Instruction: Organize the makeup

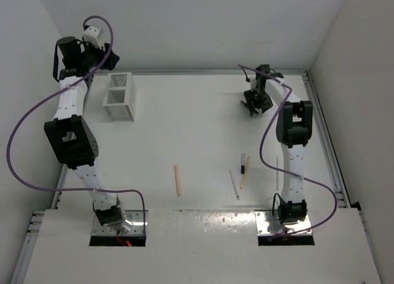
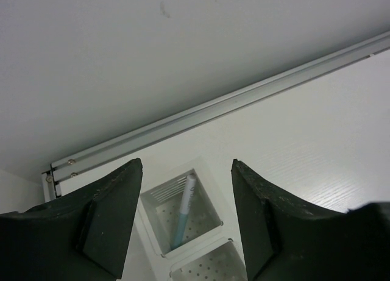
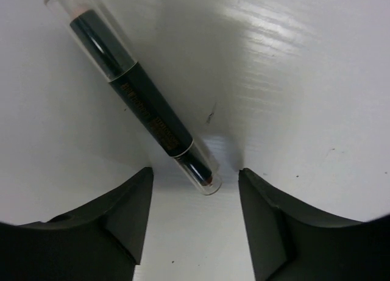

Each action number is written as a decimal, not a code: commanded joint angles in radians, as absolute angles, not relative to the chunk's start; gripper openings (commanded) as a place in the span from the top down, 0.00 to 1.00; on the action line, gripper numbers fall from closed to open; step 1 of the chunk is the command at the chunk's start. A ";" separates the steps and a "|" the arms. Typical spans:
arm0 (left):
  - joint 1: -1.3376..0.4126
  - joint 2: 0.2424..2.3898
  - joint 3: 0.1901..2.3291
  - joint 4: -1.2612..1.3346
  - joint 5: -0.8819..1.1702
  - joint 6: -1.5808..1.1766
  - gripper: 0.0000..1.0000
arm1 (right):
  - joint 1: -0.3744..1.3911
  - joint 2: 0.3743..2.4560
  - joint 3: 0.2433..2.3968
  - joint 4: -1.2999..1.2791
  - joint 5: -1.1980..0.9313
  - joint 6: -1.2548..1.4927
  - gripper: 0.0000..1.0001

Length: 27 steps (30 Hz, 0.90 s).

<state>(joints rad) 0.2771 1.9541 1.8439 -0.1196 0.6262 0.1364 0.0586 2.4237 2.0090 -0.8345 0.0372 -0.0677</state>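
My left gripper [image 2: 186, 168] hangs open above the white slatted box [image 1: 120, 98], with nothing between its fingers. A pale blue stick [image 2: 184, 211] leans inside the box's far compartment [image 2: 195, 247]. At the back right, my right gripper [image 1: 253, 104] is low over the table and open. A black stick with clear caps [image 3: 140, 101] lies flat there, its near end between the fingertips and touching neither. Loose on the table nearer the arms lie a pink stick [image 1: 178, 180], a thin white one [image 1: 234, 184], a tan wooden one [image 1: 244, 177] and a small black one [image 1: 242, 161].
An aluminium rail [image 2: 213, 110] runs along the table's back edge behind the box, and another rail [image 1: 323, 136] runs along the right edge. Purple cables loop off both arms. White walls close in the left, back and right sides.
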 commanded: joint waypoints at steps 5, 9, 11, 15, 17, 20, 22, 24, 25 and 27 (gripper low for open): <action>0.241 1.907 1.870 -0.129 0.686 0.164 0.34 | 0.067 2.447 2.008 -0.851 0.006 -0.110 0.36; 0.241 1.907 1.870 -0.138 0.686 0.164 0.34 | 0.075 2.480 2.045 -0.841 -0.023 -0.121 0.39; 0.232 1.898 1.861 -0.138 0.686 0.164 0.34 | 0.078 2.483 2.051 -0.838 -0.037 -0.121 0.45; 0.232 1.898 1.861 -0.149 0.695 0.164 0.34 | 0.081 2.499 2.049 -0.827 -0.041 -0.126 0.53; 0.232 1.898 1.861 -0.161 0.695 0.173 0.34 | 0.081 2.505 2.052 -0.824 -0.040 -0.136 0.62; 0.232 1.898 1.861 -0.170 0.695 0.183 0.34 | 0.080 2.513 2.056 -0.825 -0.031 -0.133 0.81; 0.222 1.898 1.861 -0.170 0.704 0.192 0.34 | 0.083 2.508 2.048 -0.831 -0.031 -0.133 0.94; 0.210 1.898 1.861 -0.170 0.713 0.216 0.34 | 0.086 2.487 2.030 -0.828 -0.029 -0.143 1.00; 0.198 1.888 1.861 -0.179 0.713 0.250 0.34 | 0.089 2.476 2.007 -0.816 -0.034 -0.152 1.00; 0.183 1.888 1.861 -0.204 0.713 0.294 0.34 | 0.094 2.424 1.968 -0.796 -0.043 -0.172 1.00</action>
<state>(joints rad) 0.2157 1.9537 1.8439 -0.1944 0.6739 0.2138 0.0830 2.4420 2.0266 -0.8349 -0.0383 -0.1349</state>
